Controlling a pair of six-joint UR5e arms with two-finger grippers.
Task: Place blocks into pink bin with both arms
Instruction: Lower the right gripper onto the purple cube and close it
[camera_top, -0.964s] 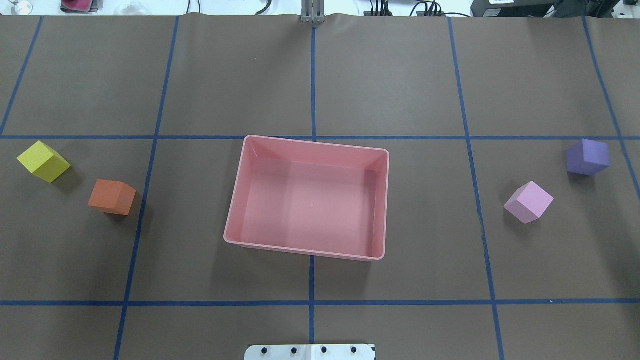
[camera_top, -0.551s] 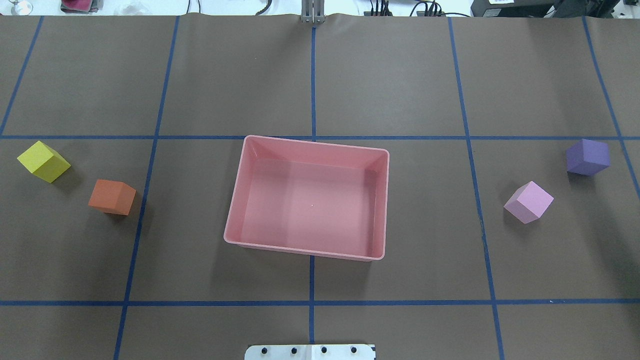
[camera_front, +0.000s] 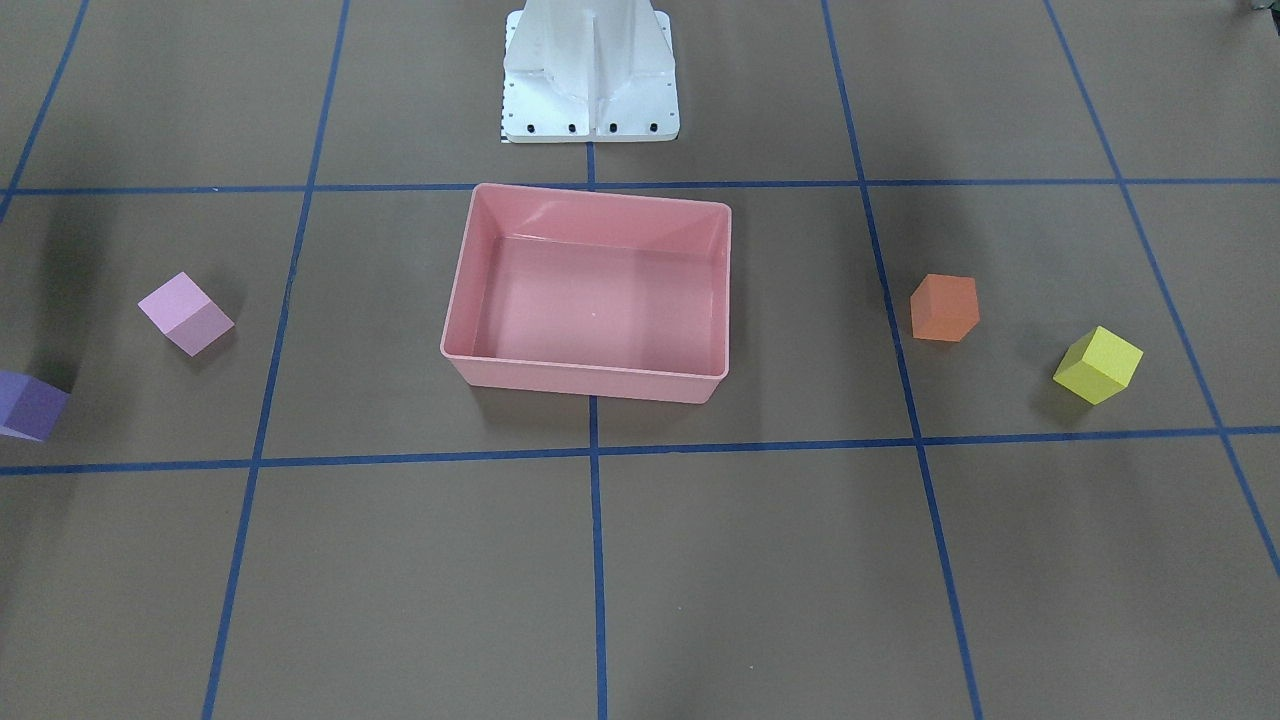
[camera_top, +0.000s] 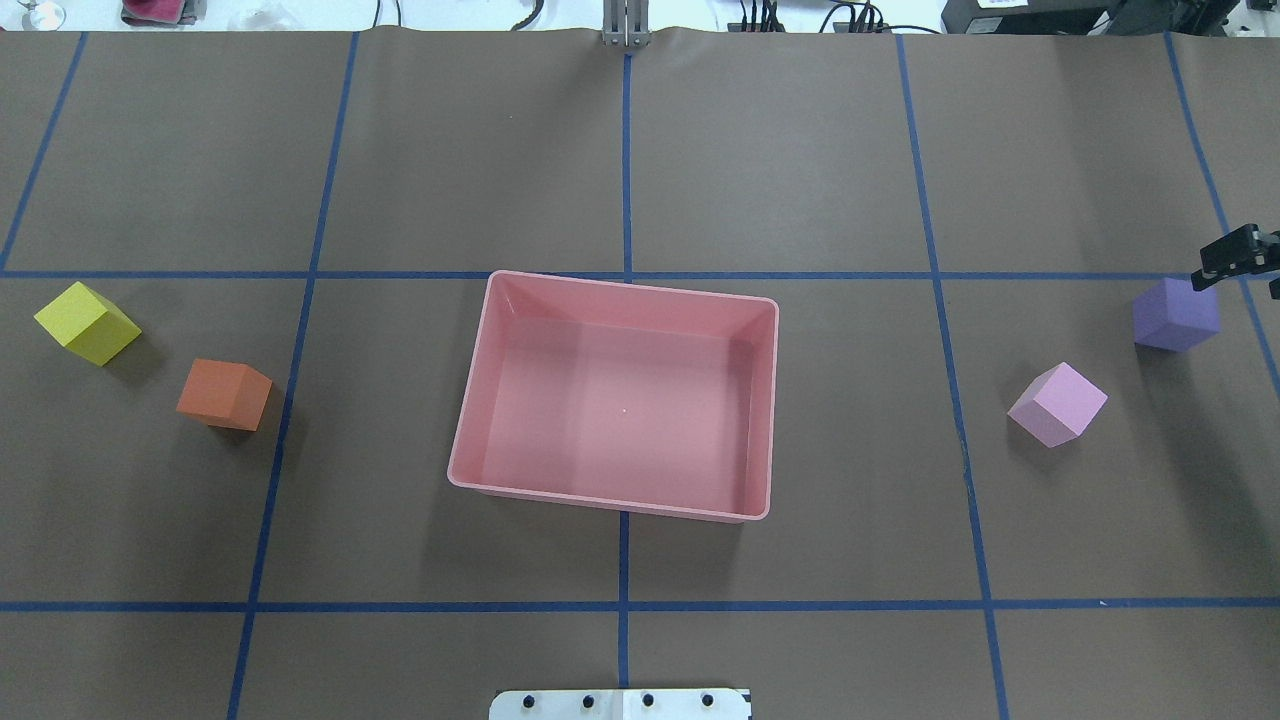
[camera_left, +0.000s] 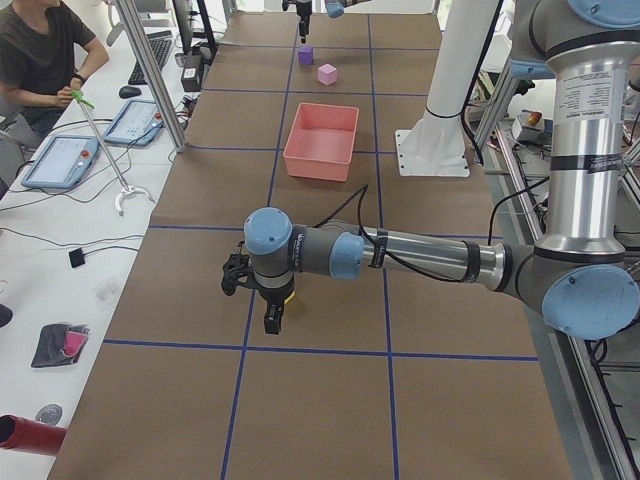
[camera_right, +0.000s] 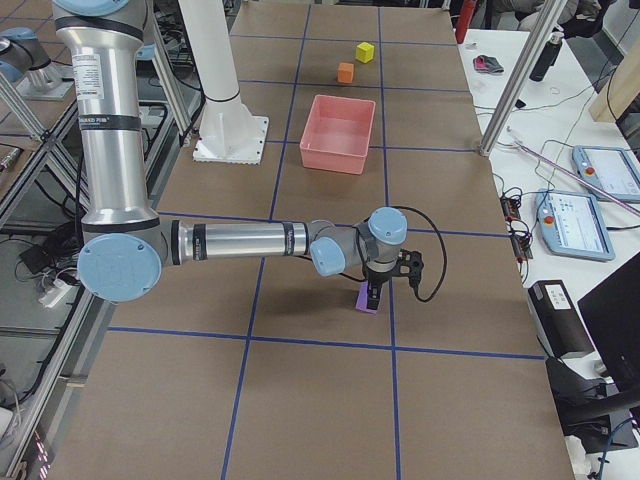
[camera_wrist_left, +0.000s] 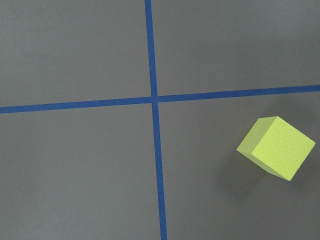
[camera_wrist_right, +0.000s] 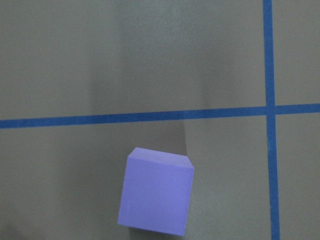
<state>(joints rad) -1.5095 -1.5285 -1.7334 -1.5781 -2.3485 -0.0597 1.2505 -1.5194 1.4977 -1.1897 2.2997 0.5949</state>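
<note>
The pink bin (camera_top: 620, 410) stands empty at the table's middle. The yellow cube (camera_top: 88, 322) and the orange cube (camera_top: 224, 394) lie to its left, the light pink cube (camera_top: 1057, 404) and the purple cube (camera_top: 1176, 314) to its right. My right gripper (camera_right: 372, 297) hangs just over the purple cube (camera_right: 367, 302). Only a black part of it (camera_top: 1240, 252) shows overhead. My left gripper (camera_left: 272, 318) hangs high near the yellow cube (camera_wrist_left: 276, 147). I cannot tell whether either gripper is open or shut. No fingers show in the wrist views.
The white pedestal base (camera_front: 590, 80) stands behind the bin on the robot's side. Blue tape lines cross the brown table cover. An operator (camera_left: 40, 50) sits at a side bench with tablets (camera_left: 60, 160) and metal posts (camera_left: 150, 70).
A black part of my right arm has come into the overhead view at the right edge, just beyond the purple cube. The cubes and the bin have not moved.
</note>
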